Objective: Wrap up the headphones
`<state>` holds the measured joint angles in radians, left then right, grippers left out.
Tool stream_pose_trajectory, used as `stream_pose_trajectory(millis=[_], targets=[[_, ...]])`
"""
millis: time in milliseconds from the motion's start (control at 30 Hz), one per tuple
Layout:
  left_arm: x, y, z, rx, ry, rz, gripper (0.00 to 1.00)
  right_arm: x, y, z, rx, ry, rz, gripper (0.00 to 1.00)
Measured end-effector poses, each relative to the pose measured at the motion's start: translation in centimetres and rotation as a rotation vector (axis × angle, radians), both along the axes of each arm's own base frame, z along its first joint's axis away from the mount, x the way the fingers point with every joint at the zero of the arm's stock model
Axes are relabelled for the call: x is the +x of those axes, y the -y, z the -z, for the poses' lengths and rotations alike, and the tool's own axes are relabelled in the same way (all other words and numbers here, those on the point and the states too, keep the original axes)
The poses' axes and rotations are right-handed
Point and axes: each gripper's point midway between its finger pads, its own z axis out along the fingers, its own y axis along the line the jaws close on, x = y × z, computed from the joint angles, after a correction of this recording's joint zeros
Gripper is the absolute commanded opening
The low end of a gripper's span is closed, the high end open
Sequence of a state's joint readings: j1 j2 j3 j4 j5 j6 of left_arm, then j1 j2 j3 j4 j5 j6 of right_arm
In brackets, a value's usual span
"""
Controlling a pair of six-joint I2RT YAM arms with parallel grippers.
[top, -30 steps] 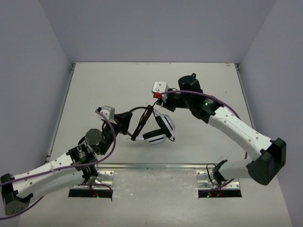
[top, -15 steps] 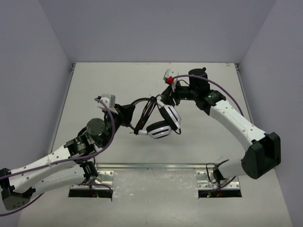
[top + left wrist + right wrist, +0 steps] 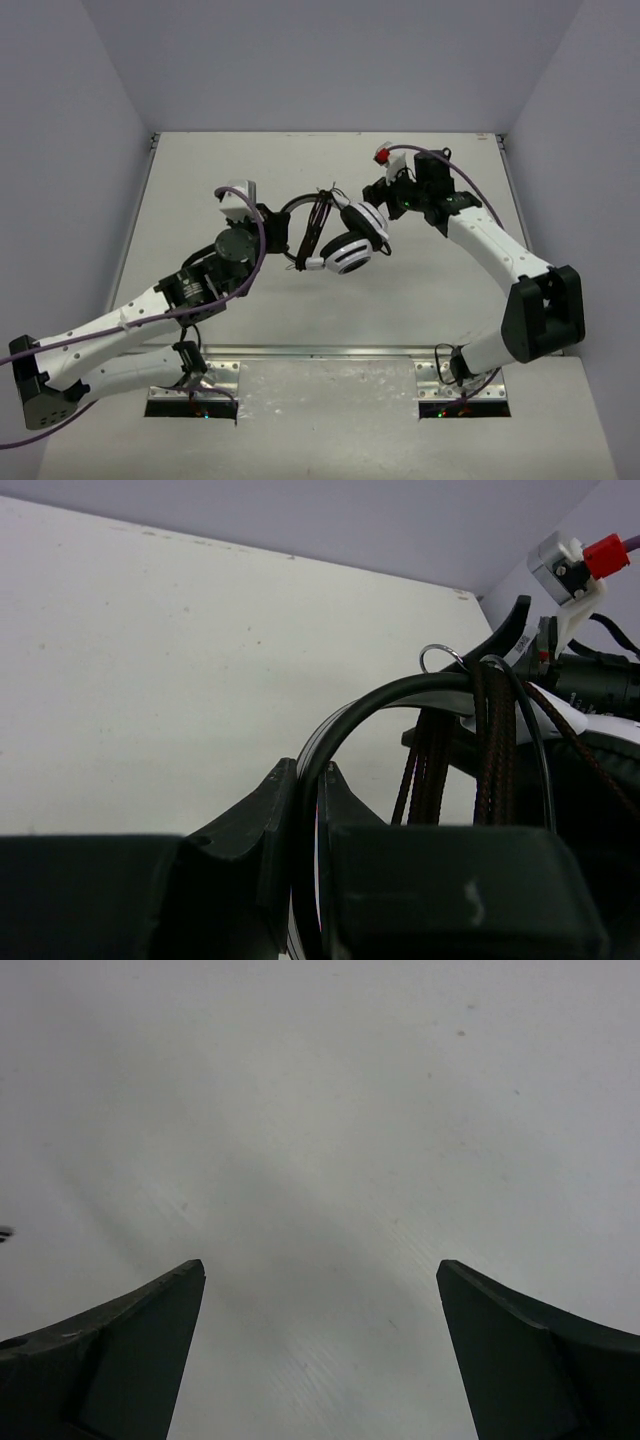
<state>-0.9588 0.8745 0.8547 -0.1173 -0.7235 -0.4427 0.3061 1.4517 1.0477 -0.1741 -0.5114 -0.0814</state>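
Headphones [image 3: 345,245] hang above the middle of the table [image 3: 200,190], held up at one end by my left gripper [image 3: 305,785]. On the left wrist feed its 2 fingers [image 3: 265,810] are pressed nearly together, with the thin black headband [image 3: 400,688] pinched in the narrow slot between them. From there the band arches up and away to the right. Several turns of the dark braided cable [image 3: 492,740] are looped over the headband and hang down from it in a bunch. From the overhead camera the 2 white earcups [image 3: 348,254] sit at the far end of the band from the left gripper. One is turned so I can see its black pad, and the other is just behind it toward the right arm.

My right gripper [image 3: 320,1265] is spread wide. Its wrist feed shows only bare table surface between the fingers, so it has hold of nothing. Overhead, it sits just beside the earcups on their right; I cannot tell whether it touches them.
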Motion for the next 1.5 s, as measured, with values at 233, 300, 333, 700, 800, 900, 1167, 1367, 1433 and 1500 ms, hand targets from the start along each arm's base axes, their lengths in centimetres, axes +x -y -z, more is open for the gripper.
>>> stream_pose_trajectory(millis=[233,300,333,700,800,900,1167,1367,1433,1500], targets=[[3.5,-0.9,3.2,0.04,-0.093,-0.077,0.0,2.1,9.8,5.0,-0.137,-0.284,0.522,0.99],[4.4,-1.2,4.1,0.055,-0.116,-0.094,0.0,1.9,13.0,6.5,-0.185,-0.367,0.672,0.99],[4.7,-1.3,4.5,0.062,-0.125,-0.1,0.0,1.7,14.1,7.0,-0.205,-0.401,0.729,0.99],[7.4,1.6,7.3,0.065,-0.137,-0.034,0.0,-2.4,19.2,3.8,-0.308,-0.503,1.134,0.99],[8.1,3.0,8.8,0.059,-0.136,0.002,0.0,-3.1,20.8,-2.8,-0.249,-0.362,1.234,0.99],[8.6,4.3,11.5,0.075,-0.16,0.037,0.0,-4.6,21.8,-10.2,-0.126,-0.18,1.285,0.99],[8.8,7.1,18.3,0.15,-0.257,0.089,0.0,-12.0,18.9,-18.8,0.17,0.002,1.08,0.99],[7.0,10.8,20.3,0.156,-0.254,0.163,0.0,-14.2,15.7,-15.5,0.179,-0.113,0.894,0.99],[6.3,11.6,20.7,0.138,-0.251,0.183,0.0,-14.9,15.1,-14.0,0.168,-0.155,0.861,0.99],[5.4,11.8,21.5,0.119,-0.262,0.193,0.0,-15.5,14.7,-12.8,0.156,-0.184,0.836,0.99]])
